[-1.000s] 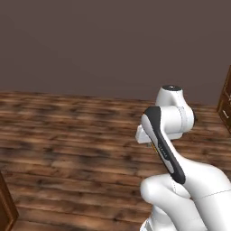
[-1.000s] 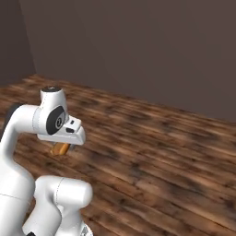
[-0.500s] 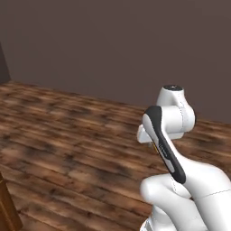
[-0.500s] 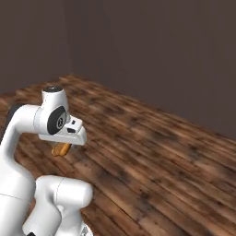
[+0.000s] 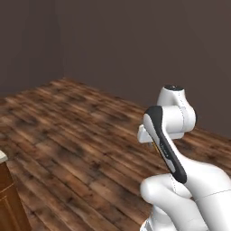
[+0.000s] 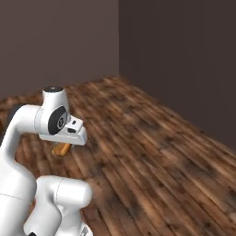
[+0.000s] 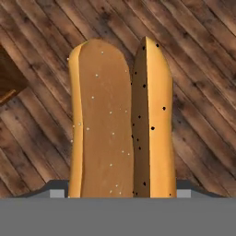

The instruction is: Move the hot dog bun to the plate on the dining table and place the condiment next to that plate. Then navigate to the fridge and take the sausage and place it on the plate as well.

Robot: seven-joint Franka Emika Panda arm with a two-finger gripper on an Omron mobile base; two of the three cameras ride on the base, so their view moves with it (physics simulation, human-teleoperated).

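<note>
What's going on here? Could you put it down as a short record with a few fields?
setting: wooden floor, dark walls
robot: white arm folded over its base
held item: hot dog bun, split lengthwise, between the gripper's fingers
also seen: the bun's end under the hand
gripper: closed on the bun
nearby: wooden cabinet corner

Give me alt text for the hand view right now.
A split hot dog bun stands lengthwise up the frame, held in the gripper at its lower end. Its halves are tan and speckled. Behind it lies a dark wooden plank floor.
</note>
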